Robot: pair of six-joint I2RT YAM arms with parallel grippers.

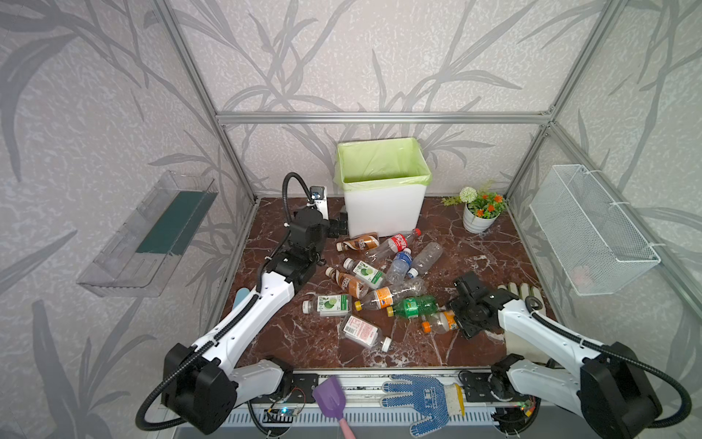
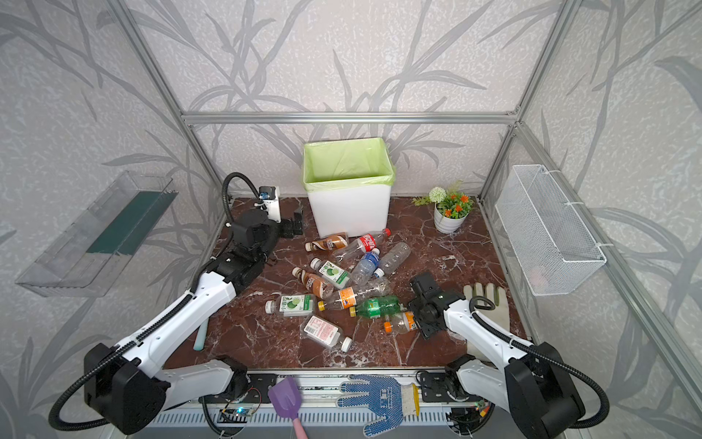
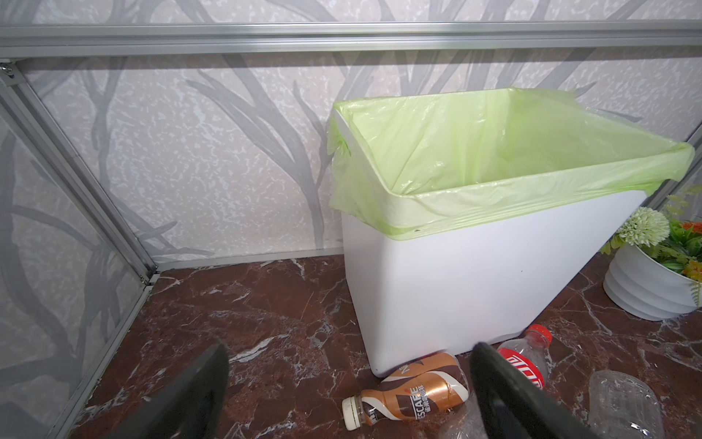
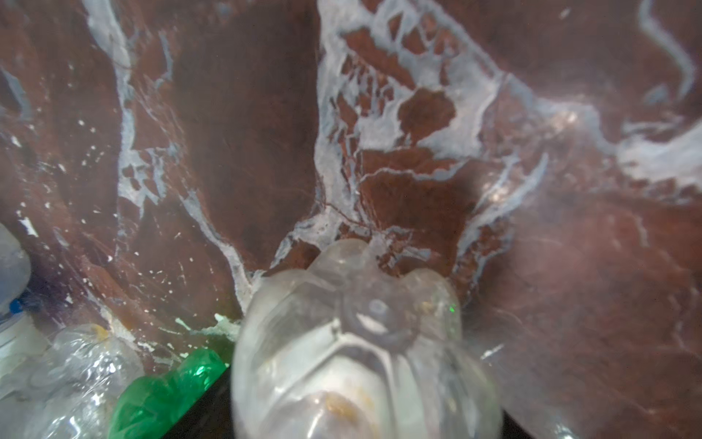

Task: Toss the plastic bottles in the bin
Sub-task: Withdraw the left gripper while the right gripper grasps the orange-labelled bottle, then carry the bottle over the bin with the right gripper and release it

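Note:
Several plastic bottles [image 1: 387, 296] lie in a heap on the marble floor in both top views, in front of the white bin [image 1: 383, 213] with its green liner. My right gripper [image 1: 452, 317] is down at the heap's right end. Its jaws press both sides of a clear bottle with an orange label [image 1: 440, 322]. That bottle's base [image 4: 353, 342] fills the right wrist view beside a green bottle [image 4: 163, 395]. My left gripper [image 3: 351, 349] stands open and empty by the bin's [image 3: 475, 289] left corner, above a brown coffee bottle [image 3: 410, 395].
A white flower pot [image 1: 479, 218] stands right of the bin. A wire basket [image 1: 592, 228] hangs on the right wall and a clear shelf [image 1: 152, 235] on the left. A beige glove [image 1: 524, 292] lies under my right arm. A blue glove [image 1: 421, 399] and purple scoop [image 1: 328, 395] lie at the front.

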